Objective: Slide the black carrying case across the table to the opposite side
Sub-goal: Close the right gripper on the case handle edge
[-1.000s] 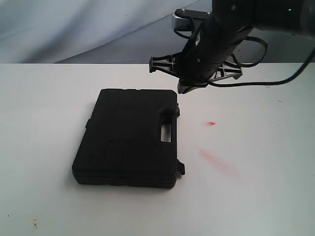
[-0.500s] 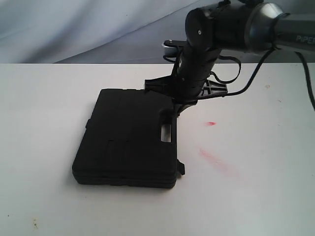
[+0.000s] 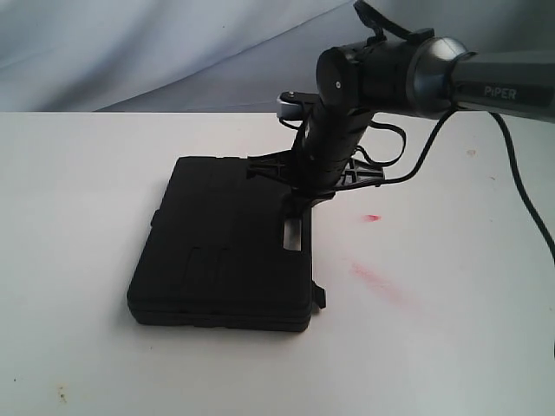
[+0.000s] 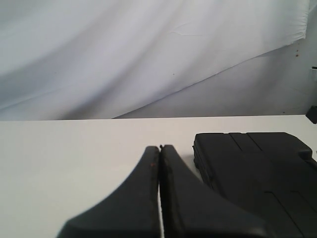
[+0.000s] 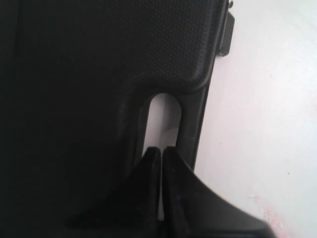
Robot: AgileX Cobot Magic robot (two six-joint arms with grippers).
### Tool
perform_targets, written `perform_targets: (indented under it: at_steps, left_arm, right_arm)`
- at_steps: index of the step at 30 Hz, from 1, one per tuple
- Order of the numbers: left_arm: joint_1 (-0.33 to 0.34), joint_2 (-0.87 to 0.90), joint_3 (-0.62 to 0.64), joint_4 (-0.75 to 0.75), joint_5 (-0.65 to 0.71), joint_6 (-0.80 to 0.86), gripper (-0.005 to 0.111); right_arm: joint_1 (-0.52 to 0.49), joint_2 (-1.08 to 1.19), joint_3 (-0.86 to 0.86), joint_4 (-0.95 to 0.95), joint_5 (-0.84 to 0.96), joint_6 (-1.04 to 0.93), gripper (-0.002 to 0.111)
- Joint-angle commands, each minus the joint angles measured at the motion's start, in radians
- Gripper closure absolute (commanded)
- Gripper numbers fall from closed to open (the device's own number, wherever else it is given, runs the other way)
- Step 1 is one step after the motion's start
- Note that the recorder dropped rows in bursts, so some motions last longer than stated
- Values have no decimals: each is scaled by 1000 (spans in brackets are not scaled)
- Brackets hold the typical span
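Backdrop: pale grey draped cloth [image 3: 130,52] hangs behind the case's far edge.
Table: large plain white tabletop [image 3: 104,173] spreads well beyond the case on every side.
Case: black textured plastic carrying case [image 3: 217,251] lies flat, with its handle edge turned to the right arm's side.
Right arm: dark jointed arm [image 3: 347,113] leans steeply down over the case's handle edge and is clearly the nearer arm.
Left gripper [image 4: 159,148]: fingers pressed together, empty, held well up beside the case and apart from it.
Right gripper [image 5: 159,153]: fingers closed together, gripping nothing, with the tips at the case's handle slot, beside the moulded handle bar [image 5: 195,124].
Coming move: the case's body lies leftward of the tips, and a grip on the handle bar looks likely.
Red smudge [image 3: 381,282]: just beyond the case's handle edge.
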Motion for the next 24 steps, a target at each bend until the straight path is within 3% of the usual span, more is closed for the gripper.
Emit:
perform_targets:
  at_steps: [1, 5, 24]
  left_arm:
    - [2, -8, 4, 1, -3, -2, 107]
    - [2, -8, 4, 1, -3, -2, 107]
    - [2, -8, 4, 1, -3, -2, 107]
  right_arm:
    - [-1, -2, -7, -13, -18, -11, 94]
    - [-1, -2, -7, -15, -27, 9, 80]
    - [-1, 33, -7, -83, -42, 62, 80]
